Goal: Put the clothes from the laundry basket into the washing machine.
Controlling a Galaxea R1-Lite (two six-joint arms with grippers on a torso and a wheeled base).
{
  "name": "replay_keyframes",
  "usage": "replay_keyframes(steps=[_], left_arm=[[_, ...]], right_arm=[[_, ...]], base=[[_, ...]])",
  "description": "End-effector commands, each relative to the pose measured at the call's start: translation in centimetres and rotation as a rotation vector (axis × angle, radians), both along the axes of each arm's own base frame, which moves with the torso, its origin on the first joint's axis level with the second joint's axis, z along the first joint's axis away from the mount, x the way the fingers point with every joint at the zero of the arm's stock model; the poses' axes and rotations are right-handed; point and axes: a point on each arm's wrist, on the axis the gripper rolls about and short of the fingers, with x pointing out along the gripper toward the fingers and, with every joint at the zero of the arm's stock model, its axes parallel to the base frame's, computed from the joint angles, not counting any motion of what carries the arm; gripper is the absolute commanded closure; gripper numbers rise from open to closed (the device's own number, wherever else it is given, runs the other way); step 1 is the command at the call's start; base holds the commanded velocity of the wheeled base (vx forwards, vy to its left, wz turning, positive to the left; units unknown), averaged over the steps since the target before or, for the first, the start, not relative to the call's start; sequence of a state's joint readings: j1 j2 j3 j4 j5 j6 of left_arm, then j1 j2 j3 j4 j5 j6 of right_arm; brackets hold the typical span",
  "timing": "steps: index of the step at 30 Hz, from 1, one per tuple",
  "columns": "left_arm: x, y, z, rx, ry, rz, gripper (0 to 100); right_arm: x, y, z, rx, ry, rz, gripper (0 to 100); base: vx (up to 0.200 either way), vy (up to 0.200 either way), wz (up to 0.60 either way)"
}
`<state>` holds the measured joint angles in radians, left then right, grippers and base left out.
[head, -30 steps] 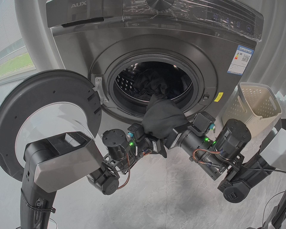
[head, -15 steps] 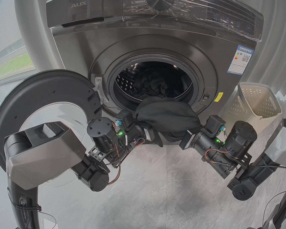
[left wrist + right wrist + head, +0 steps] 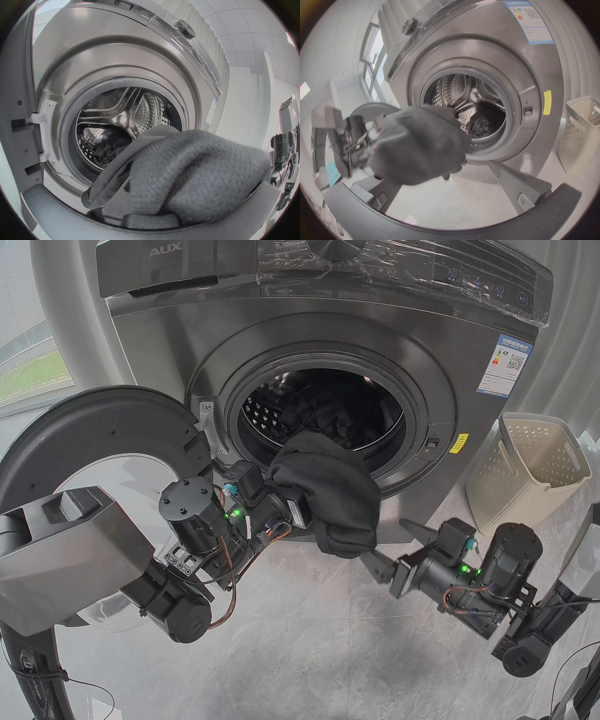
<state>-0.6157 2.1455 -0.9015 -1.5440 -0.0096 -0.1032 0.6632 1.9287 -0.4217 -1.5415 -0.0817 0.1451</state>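
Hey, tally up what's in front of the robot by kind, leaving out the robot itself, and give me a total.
Washing machine: 1
Laundry basket: 1
Bundles of black clothing: 2, the black garment at the drum's mouth and the black heap inside the drum
Total: 4

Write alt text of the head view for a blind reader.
A black garment drapes over the left gripper at the lower rim of the open washing machine, half hanging outside. The right gripper is open and empty, lower to the right. Dark clothes lie in the drum; a beige basket stands on the right.
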Motion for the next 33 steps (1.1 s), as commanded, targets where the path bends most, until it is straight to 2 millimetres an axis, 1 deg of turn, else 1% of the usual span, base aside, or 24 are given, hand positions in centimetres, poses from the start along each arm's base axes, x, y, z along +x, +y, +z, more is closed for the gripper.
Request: replay_keyframes(steps=[1, 2, 3, 5, 7, 8, 9, 11, 14, 17, 24, 27, 33], left_arm=[[-2.4, 1.8, 1.3, 0.003, 0.014, 0.020, 100], [-3.0, 2.2, 1.3, 0.012, 0.025, 0.012, 100], [-3.1, 2.3, 1.3, 0.014, 0.027, 0.012, 100], [-4.9, 3.4, 0.7, 0.050, 0.065, -0.006, 100], [-5.0, 3.5, 0.8, 0.051, 0.066, -0.006, 100], [-6.1, 3.9, -0.2, 0.086, 0.104, -0.003, 100], [-6.2, 3.9, -0.4, 0.093, 0.111, -0.004, 100], [-8.1, 4.7, -1.5, 0.151, 0.159, -0.019, 100], [-9.8, 5.6, -1.6, 0.173, 0.178, -0.034, 100], [-10.0, 5.7, -1.5, 0.170, 0.176, -0.034, 100], [-10.2, 5.7, -0.9, 0.151, 0.164, -0.045, 100], [-10.2, 5.1, -1.1, 0.157, 0.161, -0.061, 100], [-10.3, 4.9, -1.1, 0.161, 0.159, -0.070, 100]], right_arm=[[-4.1, -1.7, -1.5, -0.132, 0.051, 0.138, 0], [-4.9, -1.9, -1.7, -0.148, 0.066, 0.162, 0], [-5.0, -1.9, -1.8, -0.150, 0.069, 0.165, 0], [-6.0, -2.8, -2.8, -0.192, 0.120, 0.183, 0], [-6.1, -2.8, -2.9, -0.194, 0.123, 0.185, 0], [-6.3, -3.2, -3.1, -0.199, 0.139, 0.207, 0], [-6.3, -3.2, -3.1, -0.199, 0.139, 0.205, 0], [-6.0, -3.5, -3.2, -0.202, 0.146, 0.186, 0], [-4.7, -4.3, -3.6, -0.200, 0.161, 0.126, 0], [-3.8, -4.5, -3.8, -0.195, 0.166, 0.092, 0], [-3.6, -4.9, -3.1, -0.177, 0.145, 0.045, 0], [-3.8, -5.0, -3.1, -0.170, 0.149, 0.029, 0], [-3.8, -5.1, -3.2, -0.171, 0.156, 0.029, 0]], base=[[0.000, 0.000, 0.00], [0.000, 0.000, 0.00], [0.000, 0.000, 0.00], [0.000, 0.000, 0.00], [0.000, 0.000, 0.00], [0.000, 0.000, 0.00], [0.000, 0.000, 0.00], [0.000, 0.000, 0.00], [0.000, 0.000, 0.00], [0.000, 0.000, 0.00], [0.000, 0.000, 0.00], [0.200, 0.000, 0.00], [0.200, 0.000, 0.00]])
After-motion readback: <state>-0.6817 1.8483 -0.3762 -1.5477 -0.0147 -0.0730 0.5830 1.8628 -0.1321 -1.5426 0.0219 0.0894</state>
